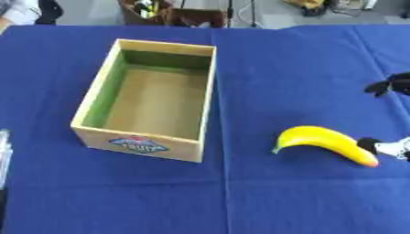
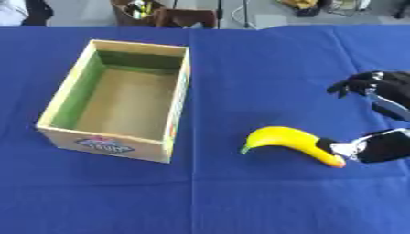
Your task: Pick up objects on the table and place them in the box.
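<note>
- The banana [image 2: 290, 141] lies on the blue cloth [image 2: 240, 196], right of the box and well apart from it: smooth, yellow, arched, with a greenish stem tip pointing left and an orange-red tip at the right end.
- The right hand [image 2: 376, 146] comes in from the right edge, black with a silvery-white patch; its lower part hovers above the banana's right end, while dark fingers [image 2: 360, 83] sit higher up, spread away from the fruit. It doesn't look closed round anything.
- The box [image 1: 204, 96] is pale wood, rectangular, open-topped, with a green-tinted left inner wall and a bare brown floor. A printed label shows on its near face.
- The cloth is deep blue, matte, with faint fold creases crossing it.
- A sliver of something pale and shiny [image 1: 3, 155] shows at the left edge; I can't tell what it is.
- Beyond the table there's grey floor and some dark clutter [image 1: 172, 13].
</note>
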`<state>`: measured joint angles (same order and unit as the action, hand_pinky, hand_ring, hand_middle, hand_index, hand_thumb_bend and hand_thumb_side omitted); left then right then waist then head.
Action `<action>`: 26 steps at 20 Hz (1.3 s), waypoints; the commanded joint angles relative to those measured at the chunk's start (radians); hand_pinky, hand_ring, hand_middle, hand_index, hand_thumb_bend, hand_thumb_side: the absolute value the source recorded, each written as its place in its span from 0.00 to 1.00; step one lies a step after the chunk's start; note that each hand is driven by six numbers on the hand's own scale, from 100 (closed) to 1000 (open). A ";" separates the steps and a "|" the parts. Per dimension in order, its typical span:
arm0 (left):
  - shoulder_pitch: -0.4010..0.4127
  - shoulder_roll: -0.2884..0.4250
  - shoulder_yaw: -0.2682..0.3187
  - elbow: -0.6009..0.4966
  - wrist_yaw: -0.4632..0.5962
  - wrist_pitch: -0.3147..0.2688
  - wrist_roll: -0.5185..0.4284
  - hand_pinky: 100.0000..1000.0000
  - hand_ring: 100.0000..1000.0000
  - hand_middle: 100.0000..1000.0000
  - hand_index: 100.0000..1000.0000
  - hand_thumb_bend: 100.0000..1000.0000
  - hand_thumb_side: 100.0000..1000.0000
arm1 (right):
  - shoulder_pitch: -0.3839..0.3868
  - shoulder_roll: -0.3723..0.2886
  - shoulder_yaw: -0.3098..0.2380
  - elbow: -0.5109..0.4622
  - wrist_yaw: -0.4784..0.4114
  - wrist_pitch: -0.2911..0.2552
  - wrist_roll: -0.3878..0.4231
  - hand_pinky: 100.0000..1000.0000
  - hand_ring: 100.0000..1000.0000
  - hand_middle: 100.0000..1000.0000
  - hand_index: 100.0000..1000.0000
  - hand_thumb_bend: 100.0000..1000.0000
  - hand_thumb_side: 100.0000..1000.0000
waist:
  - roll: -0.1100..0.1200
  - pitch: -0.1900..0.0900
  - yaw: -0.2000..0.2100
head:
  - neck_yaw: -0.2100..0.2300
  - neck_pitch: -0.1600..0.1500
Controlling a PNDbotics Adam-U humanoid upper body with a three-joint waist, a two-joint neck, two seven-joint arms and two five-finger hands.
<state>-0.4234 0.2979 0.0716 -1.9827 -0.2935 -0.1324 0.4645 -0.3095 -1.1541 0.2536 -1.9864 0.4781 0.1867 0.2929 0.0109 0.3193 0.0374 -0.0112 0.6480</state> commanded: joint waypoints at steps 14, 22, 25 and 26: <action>-0.018 0.002 -0.010 -0.017 0.012 -0.001 -0.013 0.51 0.65 0.72 0.89 0.00 1.00 | -0.104 0.041 0.071 -0.014 0.005 0.077 0.085 0.81 0.85 0.68 0.86 0.44 0.61 | -0.005 -0.010 0.014 | -0.010 -0.008; -0.022 0.000 -0.013 -0.017 0.014 -0.001 -0.017 0.51 0.65 0.72 0.89 0.00 1.00 | -0.107 0.064 0.098 -0.014 0.044 0.113 0.102 0.80 0.84 0.65 0.83 0.42 0.59 | -0.003 -0.008 0.018 | -0.006 -0.010; -0.023 -0.001 -0.013 -0.017 0.015 -0.001 -0.018 0.51 0.65 0.72 0.89 0.00 1.00 | -0.106 0.070 0.108 -0.014 0.058 0.121 0.108 0.80 0.84 0.64 0.82 0.42 0.59 | -0.002 -0.007 0.020 | -0.005 -0.011; -0.023 -0.001 -0.014 -0.017 0.015 -0.001 -0.019 0.51 0.65 0.72 0.89 0.00 1.00 | -0.107 0.072 0.112 -0.014 0.064 0.123 0.108 0.80 0.84 0.64 0.81 0.42 0.59 | -0.001 -0.007 0.021 | -0.005 -0.012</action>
<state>-0.4327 0.2892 0.0596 -1.9827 -0.2823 -0.1325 0.4496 -0.4054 -1.0654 0.3715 -1.9864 0.5285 0.3046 0.4005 0.0102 0.3278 0.0566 -0.0183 0.6478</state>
